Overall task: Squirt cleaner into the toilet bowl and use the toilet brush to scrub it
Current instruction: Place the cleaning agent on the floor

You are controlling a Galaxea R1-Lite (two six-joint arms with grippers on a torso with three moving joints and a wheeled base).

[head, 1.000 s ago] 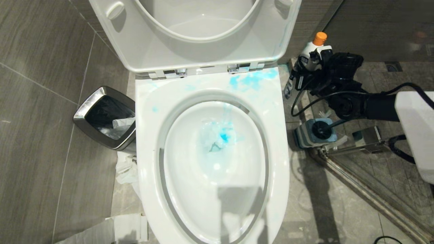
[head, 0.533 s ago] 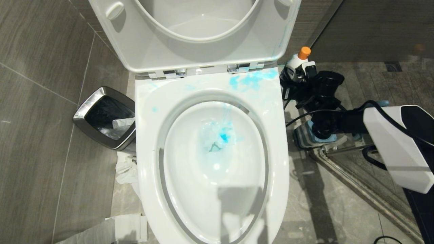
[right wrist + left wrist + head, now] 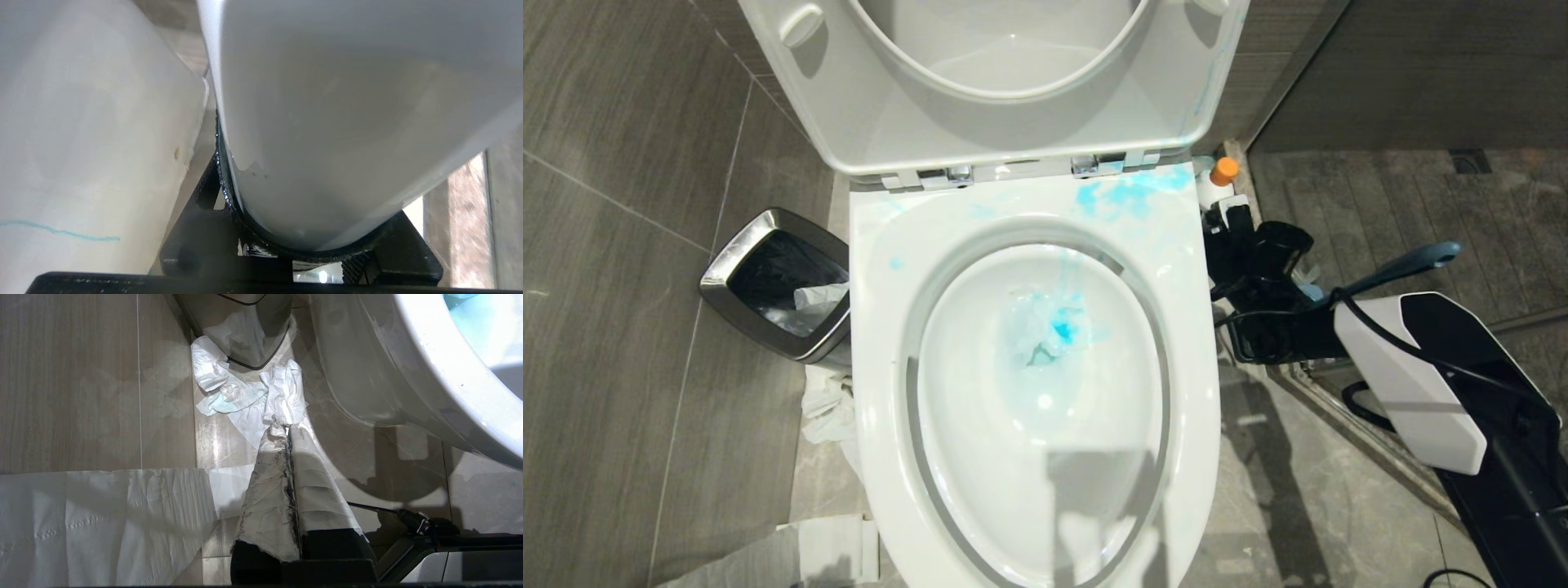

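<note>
The toilet bowl [image 3: 882,269] stands with seat and lid raised; blue smears mark its rear rim and blue liquid lies in the water. My right gripper [image 3: 1238,227] is shut on the cleaner [image 3: 1213,184], a white bottle with an orange cap, held low beside the bowl's right rear corner. In the right wrist view the bottle's white body [image 3: 327,102] fills the space between the black jaws, next to the bowl's outer wall [image 3: 81,122]. The toilet brush handle [image 3: 1409,263] slants behind my right arm; its head is hidden. My left gripper [image 3: 286,426] is shut, low beside the bowl [image 3: 408,375].
A steel-rimmed waste bin [image 3: 768,282] stands left of the bowl, with crumpled tissue [image 3: 825,408] and a flat paper sheet [image 3: 792,555] on the floor near it. A metal shower rail [image 3: 1380,457] runs along the floor at the right, under my right arm.
My right arm has carried the cleaner down and in toward the bowl's right rear corner. The brush handle now shows behind the arm, while its holder is covered.
</note>
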